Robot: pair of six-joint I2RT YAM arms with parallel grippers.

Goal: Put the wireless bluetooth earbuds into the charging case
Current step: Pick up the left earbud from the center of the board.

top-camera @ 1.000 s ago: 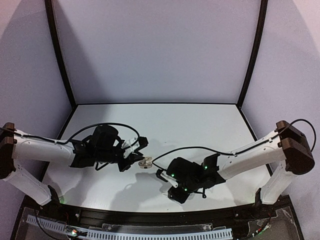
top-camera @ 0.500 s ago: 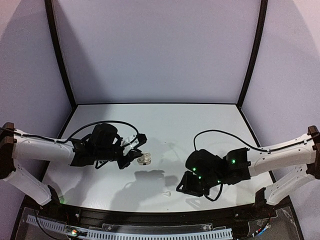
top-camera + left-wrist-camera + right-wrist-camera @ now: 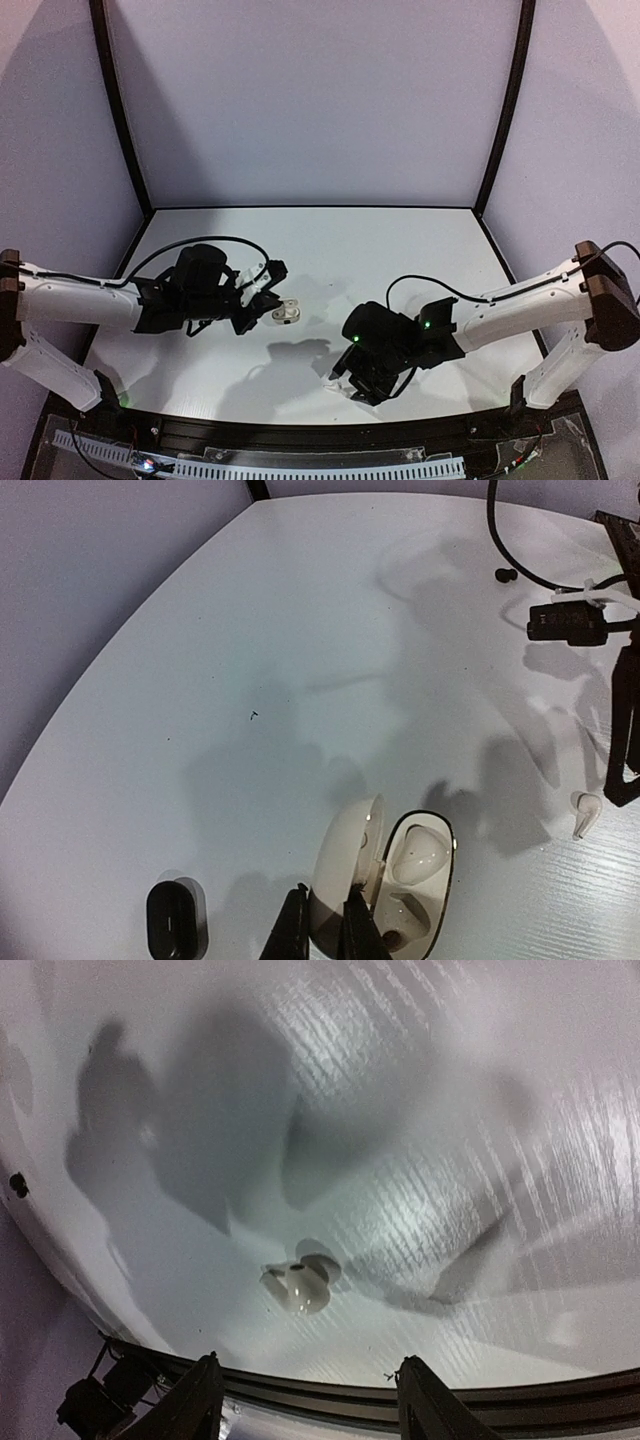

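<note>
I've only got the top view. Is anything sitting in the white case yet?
Observer: Yes. The left wrist view shows the open white case with one seated earbud in a slot.
Operator: And the left tool?
Observer: Shut on the case's lid.
Operator: What's under the right tool?
Observer: A loose white earbud lying on the table below its open jaws, untouched.
</note>
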